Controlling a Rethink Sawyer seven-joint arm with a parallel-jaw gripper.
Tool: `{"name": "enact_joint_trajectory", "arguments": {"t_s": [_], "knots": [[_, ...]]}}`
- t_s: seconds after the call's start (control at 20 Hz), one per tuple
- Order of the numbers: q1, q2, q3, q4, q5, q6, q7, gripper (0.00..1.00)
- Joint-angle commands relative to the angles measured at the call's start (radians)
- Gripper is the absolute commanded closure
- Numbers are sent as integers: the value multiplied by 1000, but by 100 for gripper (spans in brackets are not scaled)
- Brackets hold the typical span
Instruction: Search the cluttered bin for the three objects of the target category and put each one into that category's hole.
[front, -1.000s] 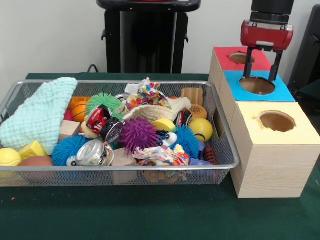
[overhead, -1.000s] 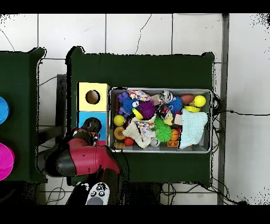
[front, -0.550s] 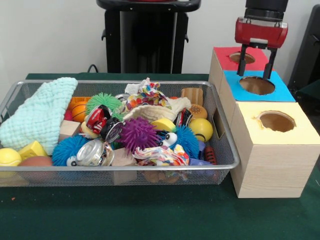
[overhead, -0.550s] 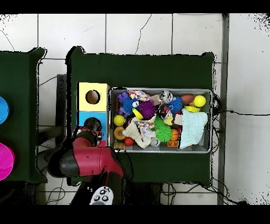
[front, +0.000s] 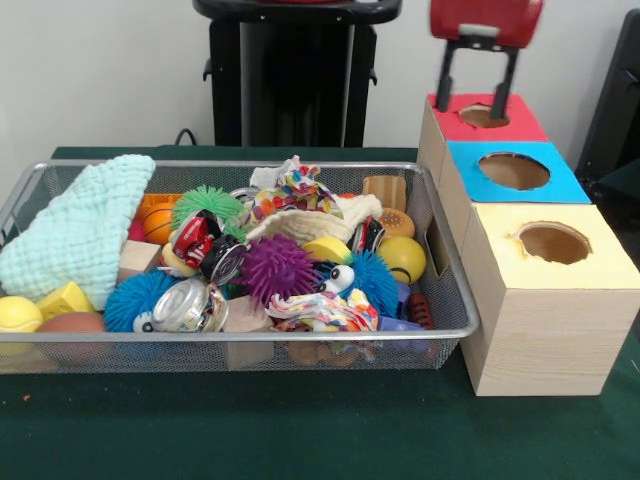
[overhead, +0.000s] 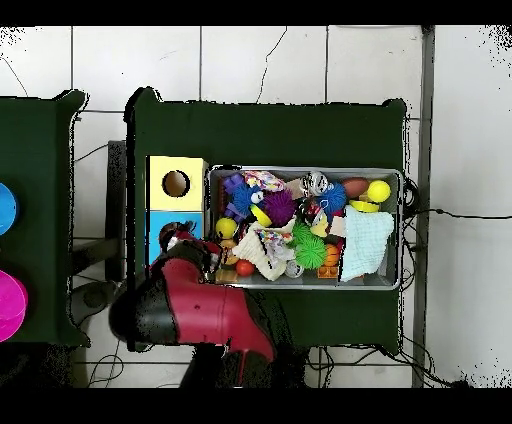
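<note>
The end effector hangs high above the row of boxes, over the red-topped box at the far end. Its two fingers are spread apart and nothing is between them, so it carries no object at this moment. In the overhead view the red arm covers this corner, and the end effector itself cannot be made out there.

The three holes are all open to see: the red one, the blue hole in the middle box and the yellow hole in the nearest box. Inside them only a brown interior shows, so it cannot be told whether any object is already dropped in. The task sentence does not name the target category either.

The wire bin on the green table is very full. It holds a mint cloth, spiky balls in purple, green and blue, a yellow ball, wooden blocks, a small red car and a metal can.

As a judgement, the searching is the main part left. With an empty end effector over the boxes, the next step is probably to go to the bin for another object. How many of the three are finished cannot be read from these views.
</note>
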Motion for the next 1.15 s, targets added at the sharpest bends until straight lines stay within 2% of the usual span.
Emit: {"name": "enact_joint_trajectory", "arguments": {"t_s": [0.05, 0.2, 0.4, 0.6, 0.75, 0.95, 1.15], "knots": [[-187, 48, 111, 106, -108, -22, 10, 0], [-212, 108, 83, 120, -120, -86, 70, 0], [-173, 236, -29, 97, -128, -244, 147, 0], [-207, 336, -36, 104, -118, -387, 183, 0], [-252, 379, -17, 106, -120, -448, 183, 0], [-229, 397, -49, 111, -84, -496, 167, 0], [-243, 421, -50, 113, -82, -544, 161, 0]]}}
